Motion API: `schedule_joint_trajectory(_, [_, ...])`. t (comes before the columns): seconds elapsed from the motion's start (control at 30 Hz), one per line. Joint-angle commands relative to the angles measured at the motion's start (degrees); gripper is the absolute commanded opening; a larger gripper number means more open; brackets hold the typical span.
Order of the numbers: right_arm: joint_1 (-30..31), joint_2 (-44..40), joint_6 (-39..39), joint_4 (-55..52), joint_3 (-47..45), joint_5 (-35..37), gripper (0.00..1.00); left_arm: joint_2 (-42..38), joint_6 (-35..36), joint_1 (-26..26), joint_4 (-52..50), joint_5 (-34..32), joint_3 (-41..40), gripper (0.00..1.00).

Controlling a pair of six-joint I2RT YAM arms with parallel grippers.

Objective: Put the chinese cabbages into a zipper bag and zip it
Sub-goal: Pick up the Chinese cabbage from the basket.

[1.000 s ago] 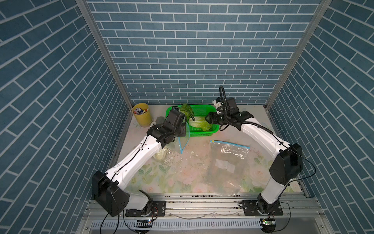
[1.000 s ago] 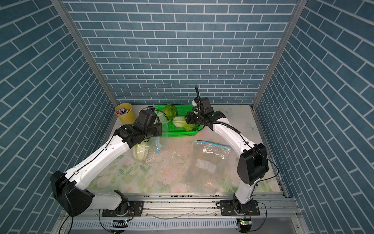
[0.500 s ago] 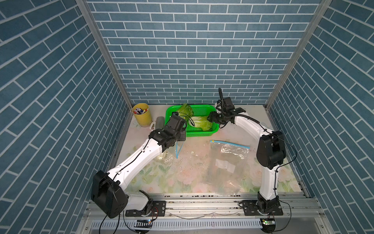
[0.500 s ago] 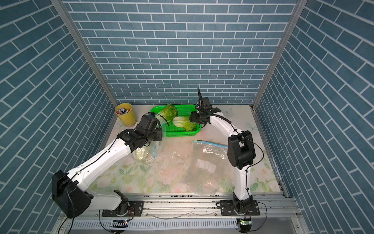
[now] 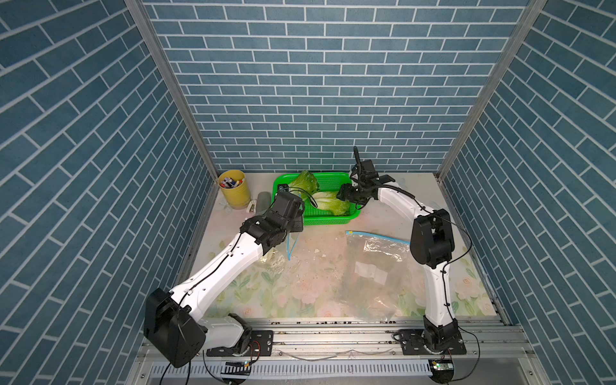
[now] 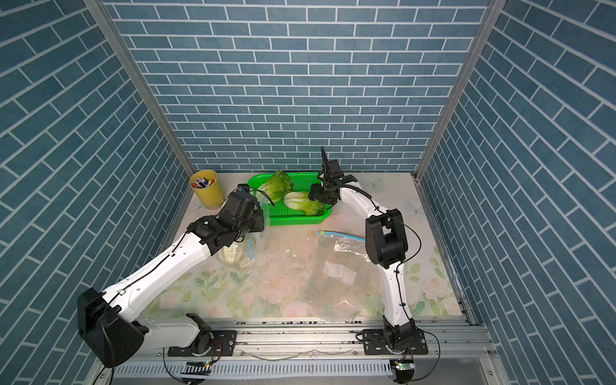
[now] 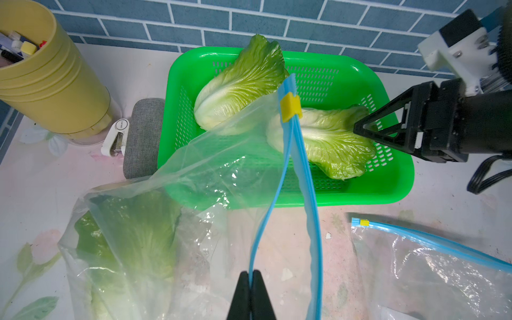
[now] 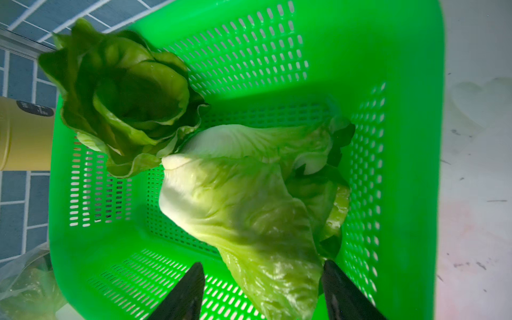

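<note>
While left pincer [image 7: 250, 274] clamps blue rim of clear zipper bag [image 7: 210, 166], one pale-green chinese cabbage [image 7: 133, 230] inside, right pincer [image 8: 261, 265], jaws apart, straddles second cabbage [image 8: 243, 210] in green perforated basket [image 8: 401, 138]. Next: close, lift, bring to bag.

Yellow pen cup [image 5: 234, 188] beside grey pad [image 5: 263, 200]

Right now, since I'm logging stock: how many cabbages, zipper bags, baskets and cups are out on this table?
Chinese cabbages: 3
Zipper bags: 2
Green basket: 1
Yellow cup: 1
Total: 7
</note>
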Motion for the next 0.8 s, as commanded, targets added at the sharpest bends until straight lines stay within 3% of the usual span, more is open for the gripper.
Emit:
schedule_joint_trajectory(0.0, [-0.2, 2.5, 2.1, -2.3, 2.8, -2.5, 0.68, -1.2, -0.5, 0.0, 0.4, -1.5, -0.7, 0.0])
schedule_joint_trajectory(0.33, [-0.2, 5.0, 3.3, 1.6, 4.3, -8.5, 0.65, -1.6, -0.6, 0.1, 1.2, -0.2, -0.2, 0.0])
schedule_joint_trajectory(0.77, [-0.2, 1.2, 2.7, 10.1, -1.7, -12.6, 0.24, -2.3, -0.5, 0.6, 1.2, 1.5, -1.0, 0.0])
